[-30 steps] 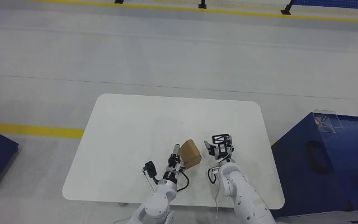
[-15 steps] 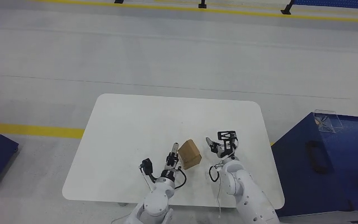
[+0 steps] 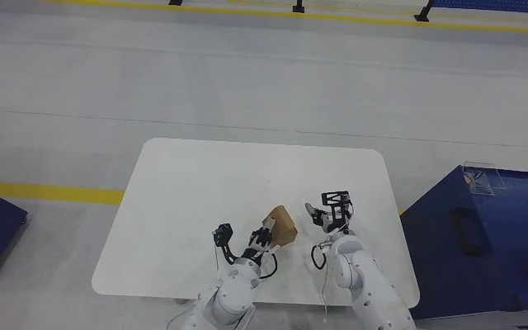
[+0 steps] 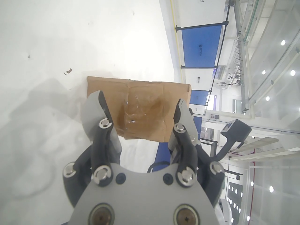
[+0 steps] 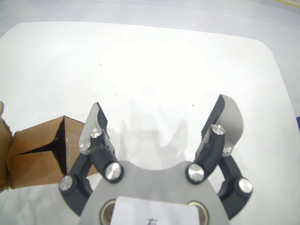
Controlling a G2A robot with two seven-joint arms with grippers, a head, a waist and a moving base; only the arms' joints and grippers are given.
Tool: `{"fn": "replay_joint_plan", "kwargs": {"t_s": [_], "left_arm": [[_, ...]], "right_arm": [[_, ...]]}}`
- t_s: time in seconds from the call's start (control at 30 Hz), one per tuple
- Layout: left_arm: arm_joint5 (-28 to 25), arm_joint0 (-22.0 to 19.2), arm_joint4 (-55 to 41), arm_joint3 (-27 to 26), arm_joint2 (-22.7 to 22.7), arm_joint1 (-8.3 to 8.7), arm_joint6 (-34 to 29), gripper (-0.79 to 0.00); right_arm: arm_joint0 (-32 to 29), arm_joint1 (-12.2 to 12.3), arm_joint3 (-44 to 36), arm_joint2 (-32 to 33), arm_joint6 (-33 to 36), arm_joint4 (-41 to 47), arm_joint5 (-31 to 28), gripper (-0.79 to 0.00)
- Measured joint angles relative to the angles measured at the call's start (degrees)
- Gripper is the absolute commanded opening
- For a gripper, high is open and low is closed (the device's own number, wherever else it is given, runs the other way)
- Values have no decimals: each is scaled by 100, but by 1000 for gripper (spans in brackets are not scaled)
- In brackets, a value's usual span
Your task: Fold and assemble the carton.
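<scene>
Left gripper (image 4: 140,99) lines up on the carton (image 4: 143,87); folding looks to be in hand, with the end flaps not yet shut.

Its jaws stand moderately open, straddling the carton's taped face and holding nothing; whether the pads touch the cardboard I cannot tell. The right gripper (image 5: 161,108) is spread wide and empty over bare counter (image 5: 164,59), just beside the carton's other end, where a dark gap shows between the flaps. The carton sits between the two grippers, toward the robot's side of the counter. The next move likely calls for one gripper steadying the box while the other presses those flaps flush.
</scene>
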Motion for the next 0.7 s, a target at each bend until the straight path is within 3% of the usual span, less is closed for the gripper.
{"fn": "replay_joint_plan", "kwargs": {"t_s": [0.17,0.7], "left_arm": [[-33,-108,-34,224,92,-58,29,-419],[84,-223,-13,558,289,-212,215,-416]], "right_arm": [[-65,11,-3,-16,-182,-175,-170,0],[-113,5,-16,-95,-278,-449,-422,0]]}}
